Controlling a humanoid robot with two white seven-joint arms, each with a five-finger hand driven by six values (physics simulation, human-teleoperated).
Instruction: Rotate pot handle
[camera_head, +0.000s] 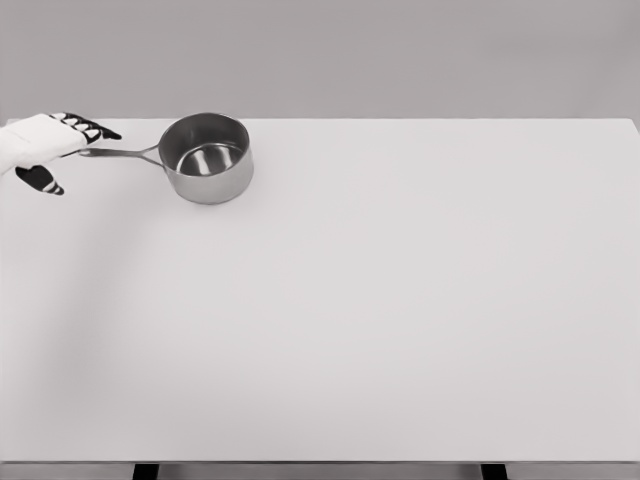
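A steel saucepan (207, 158) stands upright near the table's far left corner. Its thin handle (122, 153) points left. My left hand (78, 156) comes in from the left edge at the handle's tip. Its dark fingers (88, 128) stretch out just above the handle end, and the thumb (42, 181) hangs apart below it. The hand looks open, with the handle tip lying between fingers and thumb; I cannot tell whether it touches. The pot is empty inside. My right arm does not show.
The white table (380, 320) fills the view, its far edge just behind the pot and its near edge at the bottom. A plain grey wall stands behind.
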